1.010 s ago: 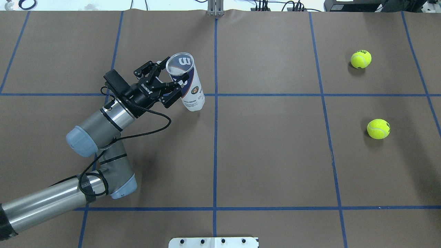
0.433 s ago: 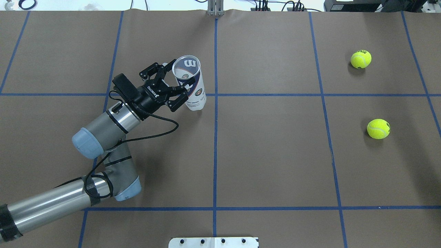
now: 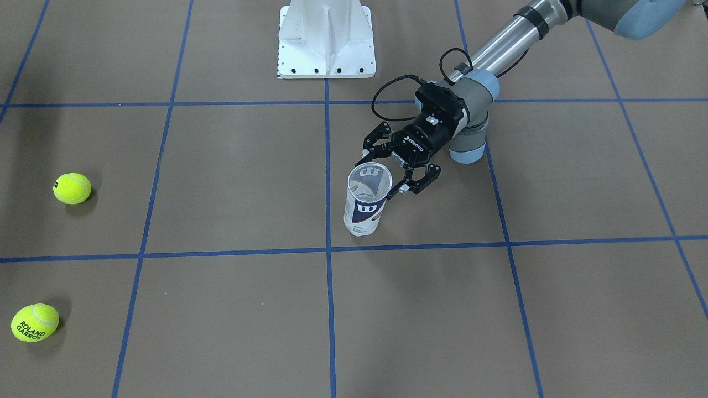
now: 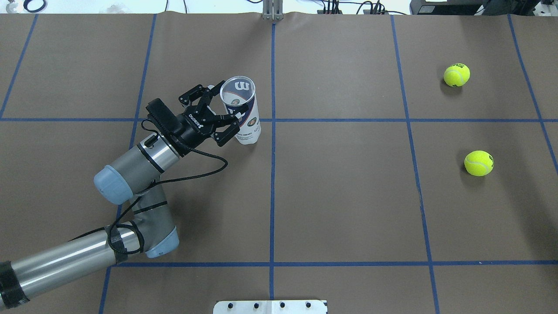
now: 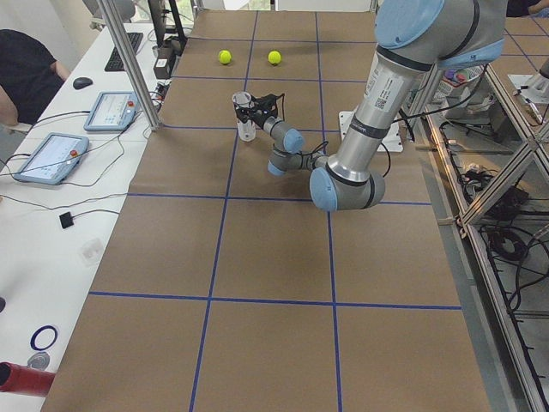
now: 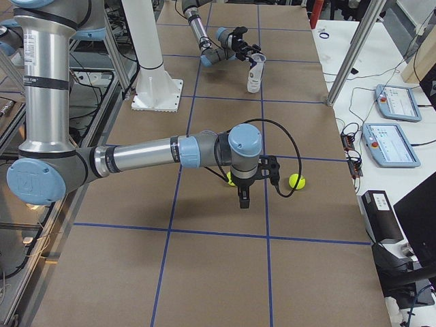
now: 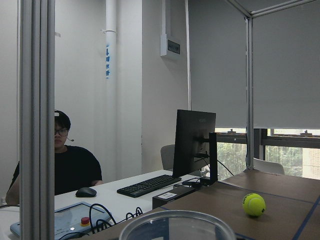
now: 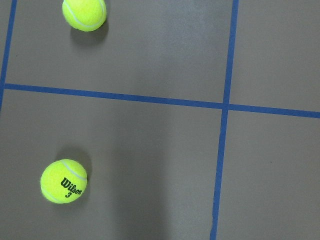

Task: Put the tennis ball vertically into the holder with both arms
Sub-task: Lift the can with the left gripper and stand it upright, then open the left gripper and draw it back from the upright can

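Note:
The holder [image 4: 249, 127], a clear can with a navy-and-white label, stands nearly upright with its open mouth up near the table's centre line [image 3: 365, 209]. My left gripper [image 4: 224, 109] reaches in from the side and is shut on the holder's upper part, one finger on each side [image 3: 387, 174]. The holder's rim [image 7: 177, 222] fills the bottom of the left wrist view. Two yellow tennis balls [image 4: 457, 75] [image 4: 478, 163] lie far off on my right side. My right gripper [image 6: 243, 203] hangs pointing down near those balls [image 8: 63, 180]; I cannot tell whether it is open.
The white pedestal base [image 3: 326, 38] stands at the robot's edge of the table. Blue tape lines [image 4: 272, 174] grid the brown surface. Beyond the far edge is a desk with tablets [image 5: 111, 110], and an operator [image 7: 62, 165] sits there.
My left gripper has shifted right and lowered, bringing the tilted holder closer to upright. The tennis balls have not moved.

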You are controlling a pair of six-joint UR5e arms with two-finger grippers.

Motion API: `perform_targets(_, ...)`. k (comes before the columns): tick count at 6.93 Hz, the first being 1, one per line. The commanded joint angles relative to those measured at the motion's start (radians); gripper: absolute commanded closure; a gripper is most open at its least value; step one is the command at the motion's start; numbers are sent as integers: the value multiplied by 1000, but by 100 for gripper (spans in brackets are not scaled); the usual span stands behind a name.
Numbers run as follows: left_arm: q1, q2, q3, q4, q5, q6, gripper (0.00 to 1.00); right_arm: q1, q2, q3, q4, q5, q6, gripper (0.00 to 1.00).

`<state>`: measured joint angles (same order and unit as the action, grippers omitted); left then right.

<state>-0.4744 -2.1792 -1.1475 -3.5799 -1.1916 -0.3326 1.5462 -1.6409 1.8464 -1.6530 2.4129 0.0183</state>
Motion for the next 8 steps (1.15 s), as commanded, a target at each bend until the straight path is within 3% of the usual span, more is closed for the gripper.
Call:
perform_targets(1,4,-2,2,4,3,1,33,0,1,-3,4,2,20,1)
perform_targets(2,5,-2,2,3,4,1,11,0,1,-3,4,9,22,1)
perform_targets(3,4,-4,0,3,4,1,2,-1,1,-4,4,9,22,1)
perform_targets(8,-3,-18,-34,7,1,-3,1,-2,3,-6,-2,20,22,1)
